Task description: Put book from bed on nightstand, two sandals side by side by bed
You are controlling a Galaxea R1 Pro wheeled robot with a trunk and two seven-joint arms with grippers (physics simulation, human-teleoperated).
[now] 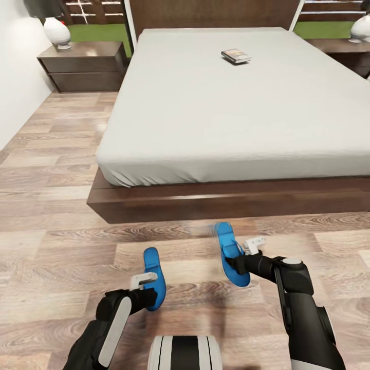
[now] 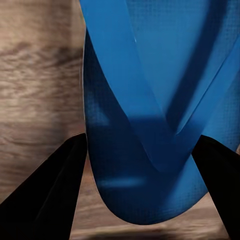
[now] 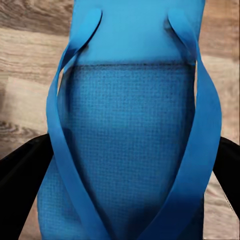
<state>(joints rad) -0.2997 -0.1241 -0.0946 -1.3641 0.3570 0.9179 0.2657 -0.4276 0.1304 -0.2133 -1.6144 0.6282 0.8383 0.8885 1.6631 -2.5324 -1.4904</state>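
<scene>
Seen from the head, the robot faces the foot of the bed (image 1: 216, 118), whose pale mattress sits on a dark wooden frame with the headboard at the far end. Each arm holds one blue sandal above the plank floor (image 1: 56, 246), just short of the bed's foot. The left hand (image 1: 146, 288) is closed on the left sandal (image 1: 154, 277), which is held flat and points toward the bed; in the left wrist view the sandal (image 2: 150, 125) hangs between the two dark fingers (image 2: 50, 195), its straps meeting in a V near its rounded end, with the floor behind it. The right hand (image 1: 241, 259) is closed on the right sandal (image 1: 229, 252), also flat, slightly blurred at its far tip and a little nearer the bed than the other; in the right wrist view that sandal (image 3: 130, 140) lies strap side up between the fingers (image 3: 22, 175), both straps running along its sides. The two sandals are apart from each other, roughly parallel. The book (image 1: 236, 55) lies flat on the mattress, toward the headboard and right of the middle. A dark nightstand (image 1: 85, 67) stands at the bed's left by the white wall, carrying a white lamp (image 1: 56, 32); another nightstand (image 1: 344, 51) shows at the right edge, with a second white lamp (image 1: 361, 28) on it.
</scene>
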